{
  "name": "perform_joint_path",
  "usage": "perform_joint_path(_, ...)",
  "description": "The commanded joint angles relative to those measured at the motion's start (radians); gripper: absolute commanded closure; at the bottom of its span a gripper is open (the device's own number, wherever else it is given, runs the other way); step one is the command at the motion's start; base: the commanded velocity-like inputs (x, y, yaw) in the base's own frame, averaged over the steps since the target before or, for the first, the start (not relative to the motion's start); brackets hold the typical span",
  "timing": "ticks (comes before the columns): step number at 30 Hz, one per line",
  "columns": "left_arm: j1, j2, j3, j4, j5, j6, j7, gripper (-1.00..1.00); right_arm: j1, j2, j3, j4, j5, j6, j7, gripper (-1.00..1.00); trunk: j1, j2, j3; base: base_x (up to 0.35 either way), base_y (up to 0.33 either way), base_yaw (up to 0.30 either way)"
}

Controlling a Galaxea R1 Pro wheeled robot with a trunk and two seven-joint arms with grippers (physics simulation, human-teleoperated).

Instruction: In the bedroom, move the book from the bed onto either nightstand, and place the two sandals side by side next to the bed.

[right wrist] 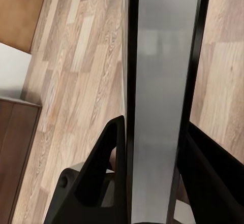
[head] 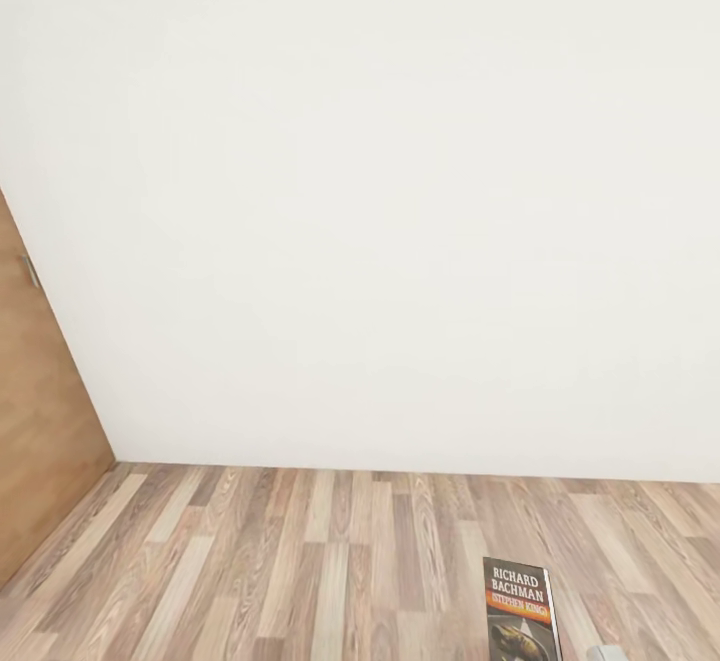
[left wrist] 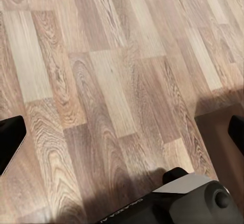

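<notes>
Book upright at near right, cover facing out, held above wood-plank floor. Right claw clamped on book, black fingers pressing both sides of its grey edge. Left claw spread wide, holding nothing, over floor. White wall far ahead; wooden door left.

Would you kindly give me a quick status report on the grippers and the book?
Right gripper shut on the book, held upright. Left gripper open, nothing between its fingers. White wall ahead, wood floor below.
</notes>
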Motion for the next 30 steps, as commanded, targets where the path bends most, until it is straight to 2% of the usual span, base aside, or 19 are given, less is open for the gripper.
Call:
perform_joint_path(1,-0.001,0.000,-0.002,0.001,-0.002,-0.006,0.000,-1.00,-0.001,-0.001,0.004,0.000,-0.012,0.002,0.004,1.00,0.001,-0.002,-0.002,0.332,0.000,0.000)
perform_joint_path(12,-0.001,0.000,-0.002,0.001,-0.002,-0.006,0.000,-1.00,-0.001,0.000,0.005,0.000,-0.011,0.002,0.005,1.00,0.001,-0.002,-0.002,0.332,0.000,0.000)
perform_joint_path(20,-0.001,0.000,-0.002,0.001,-0.002,-0.006,0.000,-1.00,-0.001,0.029,0.003,0.021,-0.012,0.002,0.006,1.00,0.001,-0.002,-0.002,0.332,0.000,0.000)
perform_joint_path(30,-0.001,0.000,-0.002,0.001,-0.002,-0.006,0.000,-1.00,-0.001,0.032,0.000,0.023,-0.019,0.003,0.006,1.00,0.001,-0.002,-0.002,0.332,0.000,0.000)
